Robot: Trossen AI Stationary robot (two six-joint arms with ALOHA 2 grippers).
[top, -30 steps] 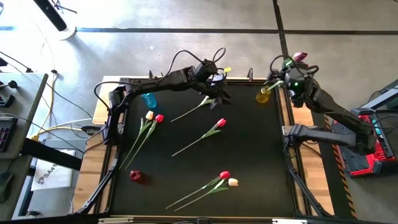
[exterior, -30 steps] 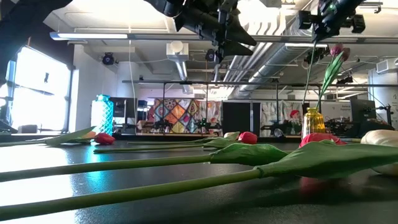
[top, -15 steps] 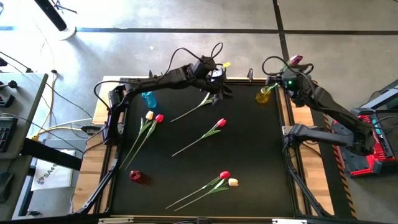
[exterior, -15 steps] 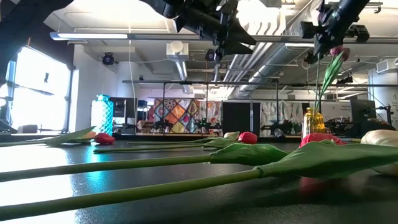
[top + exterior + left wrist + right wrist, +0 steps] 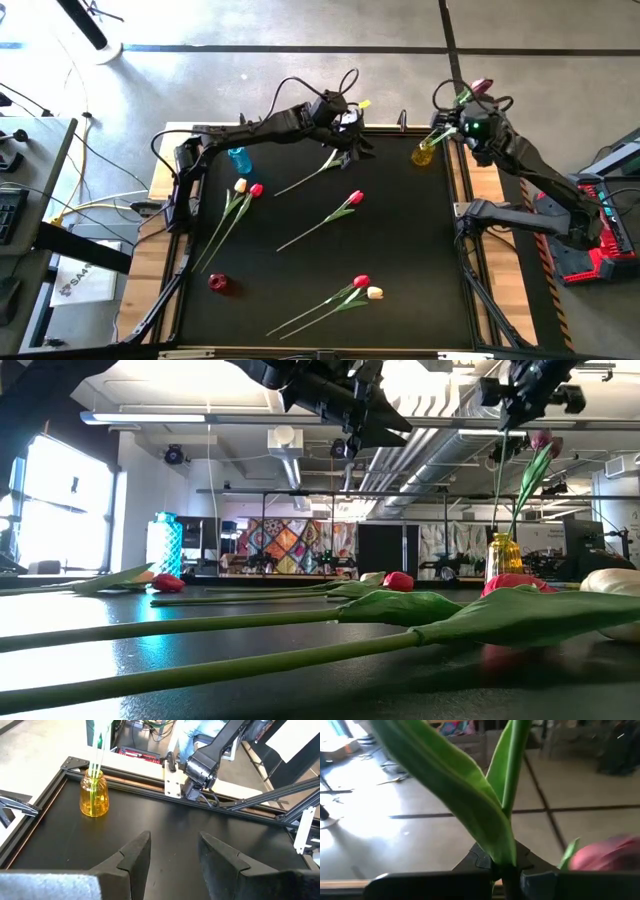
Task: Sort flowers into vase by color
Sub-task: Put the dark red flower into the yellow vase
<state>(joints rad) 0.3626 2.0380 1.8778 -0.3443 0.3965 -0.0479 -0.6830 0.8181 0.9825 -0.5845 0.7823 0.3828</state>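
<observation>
Step in hand: seating a pink-headed artificial tulip (image 5: 481, 88) in the small yellow glass vase (image 5: 424, 153). My right jaws (image 5: 470, 125) were clamped on its green stem above the vase, the stem foot inside. My left jaws (image 5: 350, 140), parted and empty, hung left of the vase. Next, in my judgement: release, then withdraw clear without tipping the vase.

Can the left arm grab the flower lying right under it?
Probably yes. The left gripper is open and holds nothing, and it hovers near the flower on the table, with nothing lying between them.

An industrial lab or workshop is indicated by exposed ceiling ducts (image 5: 290, 450), concrete floor (image 5: 250, 25), and loose cables (image 5: 85, 150).
</observation>
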